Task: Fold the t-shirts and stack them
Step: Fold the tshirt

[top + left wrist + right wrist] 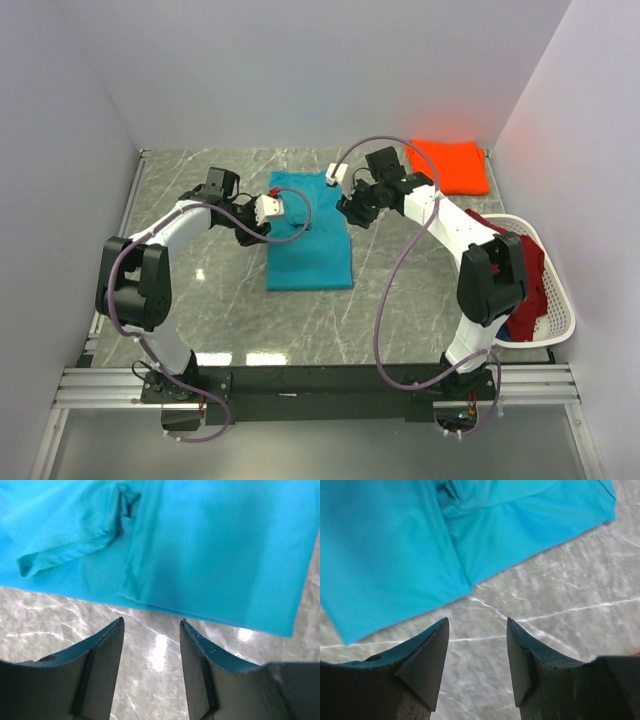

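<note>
**A:** What is closest in the overhead view?

**B:** The left arm's base (185, 385) and the right arm's base (465, 388), bolted at the near edge of the grey marbled table (200, 300).

**A:** And the shirt being worked on?

**B:** The teal t-shirt (310, 240) lies flat at the middle of the table, folded into a long narrow rectangle with straight side edges. The left wrist view shows a hemmed sleeve turned in on top of it and the edge of a folded layer. It sits between the two grippers.

**A:** Any other shirts?

**B:** An orange t-shirt (452, 165) lies folded at the far right corner of the table, well apart from the teal one.

**A:** What holds what?

**B:** The white basket (560, 300) stands at the right edge. A dark red shirt (525, 275) is bunched inside it, with blue cloth (520, 330) underneath at the near end.

**A:** The grippers?

**B:** The left gripper (151, 622) has its jaws parted, with nothing between them. Its fingers (107, 640) are over bare table just beside the shirt's edge. The right gripper (477, 622) is also parted and empty, just off the opposite edge.
</note>
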### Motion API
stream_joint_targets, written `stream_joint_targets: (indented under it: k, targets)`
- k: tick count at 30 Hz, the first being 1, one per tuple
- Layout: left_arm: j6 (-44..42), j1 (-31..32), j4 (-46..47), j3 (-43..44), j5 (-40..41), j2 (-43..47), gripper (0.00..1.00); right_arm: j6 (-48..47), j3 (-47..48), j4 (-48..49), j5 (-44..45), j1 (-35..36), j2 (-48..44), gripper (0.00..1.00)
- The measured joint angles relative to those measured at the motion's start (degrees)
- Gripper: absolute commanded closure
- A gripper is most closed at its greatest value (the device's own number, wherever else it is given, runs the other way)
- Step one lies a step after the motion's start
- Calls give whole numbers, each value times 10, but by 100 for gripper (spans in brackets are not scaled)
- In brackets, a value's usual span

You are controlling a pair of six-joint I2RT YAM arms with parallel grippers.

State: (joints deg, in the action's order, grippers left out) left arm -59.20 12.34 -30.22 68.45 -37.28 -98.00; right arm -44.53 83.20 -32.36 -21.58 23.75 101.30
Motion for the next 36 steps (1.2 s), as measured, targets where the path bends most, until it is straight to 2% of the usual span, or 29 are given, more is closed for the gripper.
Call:
stream_joint_targets:
  k: [4,11,19,26,36]
  targets:
    - [48,-4,8,15,-7,-14,45,59,24,-29,-33,-3,16,44]
    - [194,-17,31,102,-56,-97,45,217,131,-46,-126,-62,137,42]
    - [360,-30,73,131,-92,-158,48,347,137,-37,-191,-102,214,41]
    - [424,-36,74,149,-100,-200,48,393,137,-17,-229,-101,222,41]
    - [453,-36,80,149,-100,-210,47,407,129,-11,-237,-101,265,41]
